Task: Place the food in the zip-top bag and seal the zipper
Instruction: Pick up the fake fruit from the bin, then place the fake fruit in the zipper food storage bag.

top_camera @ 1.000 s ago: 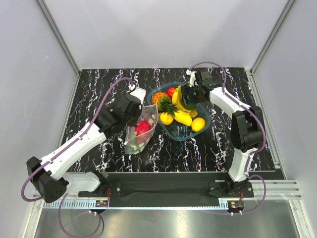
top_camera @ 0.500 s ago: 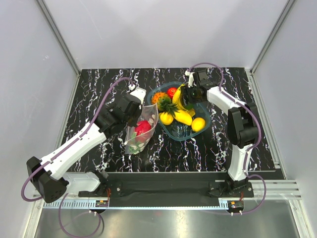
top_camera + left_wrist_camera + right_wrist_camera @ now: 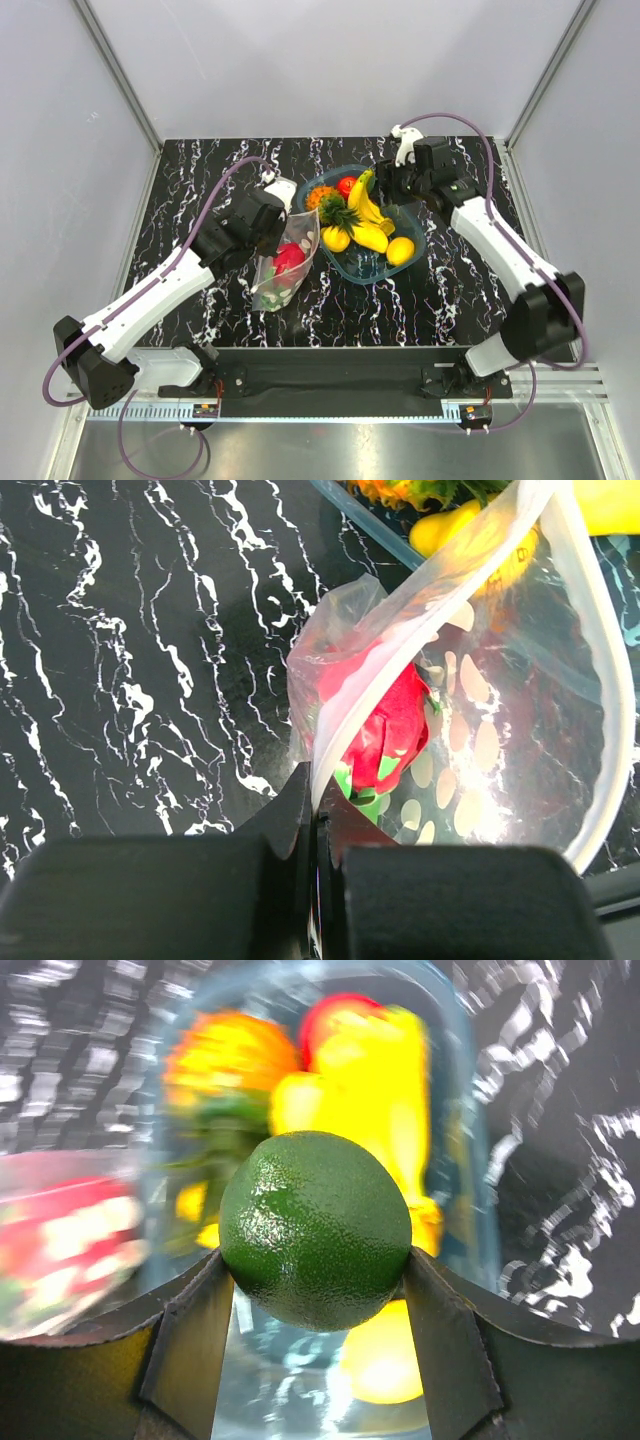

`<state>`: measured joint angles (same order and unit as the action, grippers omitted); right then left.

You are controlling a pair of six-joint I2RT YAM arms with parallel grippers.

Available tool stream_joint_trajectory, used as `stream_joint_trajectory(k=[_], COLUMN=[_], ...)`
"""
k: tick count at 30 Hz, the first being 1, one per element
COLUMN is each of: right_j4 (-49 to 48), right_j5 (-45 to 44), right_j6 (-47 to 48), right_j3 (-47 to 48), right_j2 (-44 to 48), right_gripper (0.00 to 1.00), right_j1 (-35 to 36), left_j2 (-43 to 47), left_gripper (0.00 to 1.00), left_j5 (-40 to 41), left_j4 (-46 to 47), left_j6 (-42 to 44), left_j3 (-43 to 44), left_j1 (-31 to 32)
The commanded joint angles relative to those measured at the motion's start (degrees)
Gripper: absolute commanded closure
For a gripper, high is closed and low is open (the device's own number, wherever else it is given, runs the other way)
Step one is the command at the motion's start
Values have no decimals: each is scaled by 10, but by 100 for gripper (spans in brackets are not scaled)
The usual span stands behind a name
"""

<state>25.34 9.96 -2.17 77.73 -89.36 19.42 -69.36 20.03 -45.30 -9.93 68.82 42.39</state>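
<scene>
The zip-top bag (image 3: 283, 262), clear with white dots, lies left of the basket with its mouth towards the basket. A pink-red dragon fruit (image 3: 288, 258) sits inside it, also seen in the left wrist view (image 3: 385, 730). My left gripper (image 3: 276, 216) is shut on the bag's mouth edge (image 3: 330, 750), holding it up; the whitish zipper strip (image 3: 592, 670) curves round the open mouth. My right gripper (image 3: 388, 186) hovers over the basket's back right, shut on a green lime (image 3: 315, 1225). Yellow fruits (image 3: 399, 250) lie in the basket.
The dark teal oval basket (image 3: 424, 226) stands mid-table, holding bananas (image 3: 364, 206), a small pineapple (image 3: 333, 212), a red fruit (image 3: 347, 185) and an orange fruit (image 3: 318, 195). Grey walls surround the black marbled table (image 3: 180, 200).
My right gripper has risen and pulled back a little from the basket with the lime, and its elbow has swung out to the right. The left arm and the bag have not moved.
</scene>
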Motion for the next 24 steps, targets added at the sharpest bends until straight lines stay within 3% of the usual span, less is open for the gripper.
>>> stream_joint_trajectory(k=[1,10,17,24], right_j4=[5,-68,-142,-184], right_j5=[30,60,38,31], right_j6=[-13,-93,-134,-144], right_j3=[-17,-72,-77,-69], right_j2=[73,181,160,108], right_gripper=[45,46,46,47], right_j1=[53,204,286,304], left_j2=[16,23,29,34], left_gripper=[100,100,100,100], left_j5=[-24,-42,-54,-59], left_j4=[21,26,29,30], left_j6=[7,4,2,0], left_j3=[4,2,-1,-2], left_j1=[-2,-3,-7,-9])
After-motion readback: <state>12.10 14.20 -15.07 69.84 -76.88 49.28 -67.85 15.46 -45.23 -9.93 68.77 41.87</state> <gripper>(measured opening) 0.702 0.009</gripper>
